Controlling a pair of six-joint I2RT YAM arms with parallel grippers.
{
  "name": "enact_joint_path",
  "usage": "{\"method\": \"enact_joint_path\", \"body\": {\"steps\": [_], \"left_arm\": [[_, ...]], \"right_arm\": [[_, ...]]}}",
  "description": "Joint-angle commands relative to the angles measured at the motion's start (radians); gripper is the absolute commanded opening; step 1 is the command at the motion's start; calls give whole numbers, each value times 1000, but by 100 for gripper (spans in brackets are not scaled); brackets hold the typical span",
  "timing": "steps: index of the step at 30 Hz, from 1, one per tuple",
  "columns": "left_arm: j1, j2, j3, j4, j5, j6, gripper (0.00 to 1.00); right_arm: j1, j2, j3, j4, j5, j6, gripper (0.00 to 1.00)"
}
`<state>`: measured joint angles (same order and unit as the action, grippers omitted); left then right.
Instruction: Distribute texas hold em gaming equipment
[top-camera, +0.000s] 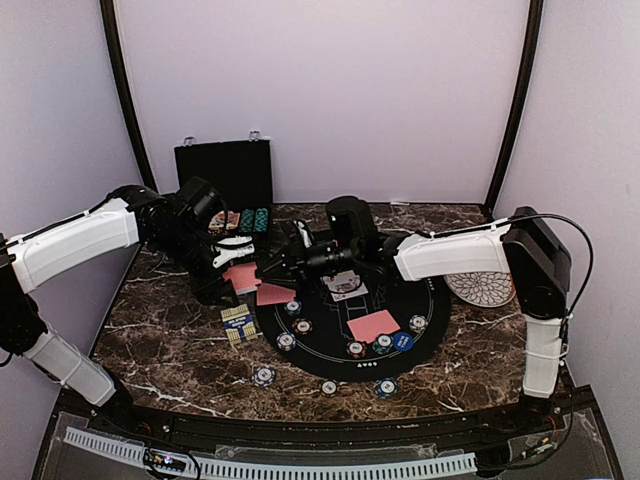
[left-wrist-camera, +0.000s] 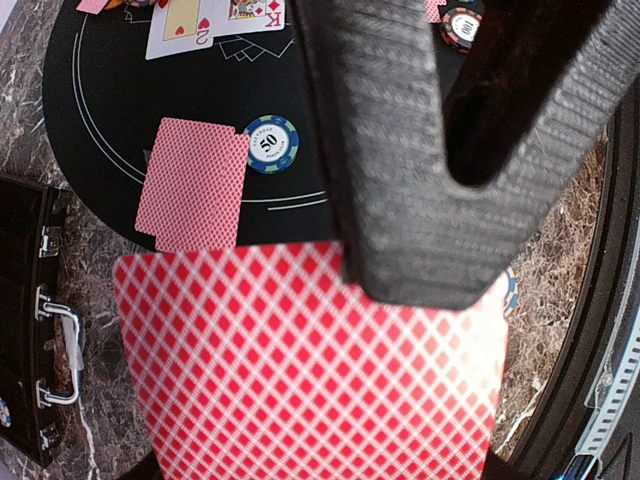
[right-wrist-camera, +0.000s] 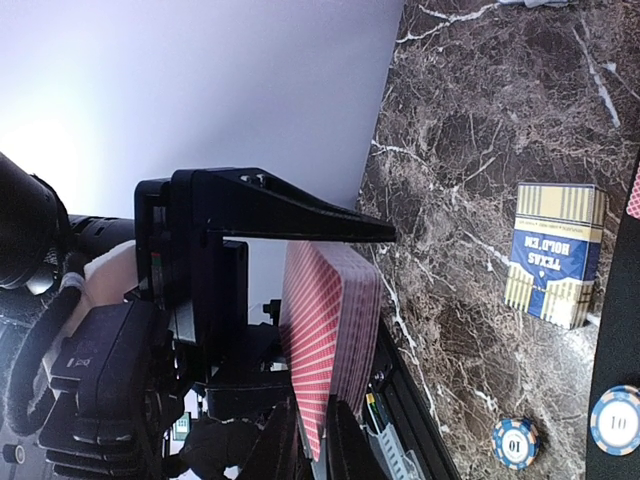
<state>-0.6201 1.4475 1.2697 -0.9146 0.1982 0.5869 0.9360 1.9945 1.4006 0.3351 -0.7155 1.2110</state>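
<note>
Currently, left gripper (top-camera: 232, 268): clamped on a stack of red-backed playing cards (right-wrist-camera: 325, 330).
Right gripper (top-camera: 275, 262): beside the stack; opening cannot be told.

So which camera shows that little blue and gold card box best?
The right wrist view: the card box lies large enough to read TEXAS HOLD 'EM. The top view shows it tiny; the left wrist view misses it.

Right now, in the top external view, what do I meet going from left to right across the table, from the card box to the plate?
Texas Hold'em card box → middle poker chip of the front three → lone face-down red card → white patterned plate
</note>
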Motion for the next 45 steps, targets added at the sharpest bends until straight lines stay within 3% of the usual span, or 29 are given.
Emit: {"method": "enact_joint_path", "body": {"steps": [1,5,9,17,35,45], "left_arm": [[2,-12,-1,-1,5,0,0],[2,-15,-4,-3,2,3,0],[2,-15,-6,-2,1,1,0],[2,-15,-4,-3,1,-1,0],[2,-13,-12,-6,-5,0,0],[3,-10,-30,9,-27,2,0]], "right_arm": [[9,17,29,8,-20,-13,11],[10,19,31,30,-36,-1,12],[16,23,49,7,-42,-20,20],[13,16,27,24,-46,-7,0],[-80,-145,-144,69,-38,4,0],[-203,-332,-232,-321,34,-232,0]]}}
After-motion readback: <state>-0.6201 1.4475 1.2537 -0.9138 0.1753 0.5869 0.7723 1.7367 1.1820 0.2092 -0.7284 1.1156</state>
